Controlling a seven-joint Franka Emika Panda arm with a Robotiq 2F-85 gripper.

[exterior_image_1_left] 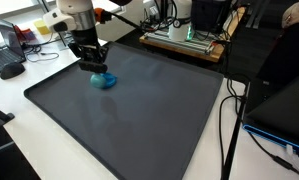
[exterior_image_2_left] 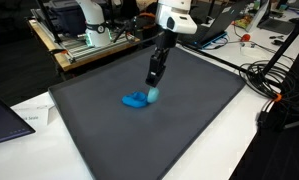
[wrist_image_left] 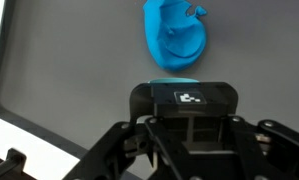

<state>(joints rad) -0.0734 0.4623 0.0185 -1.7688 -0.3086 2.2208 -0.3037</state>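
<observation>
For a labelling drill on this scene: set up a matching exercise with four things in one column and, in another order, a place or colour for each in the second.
Things:
1 blue object
2 mat
3 gripper
4 cables

Descriptions:
A dark grey, wide and flat
B black, looping off to the side of the mat
C lying on the mat
D coming down from above, right at the blue object

Pairs: 1-C, 2-A, 3-D, 4-B
</observation>
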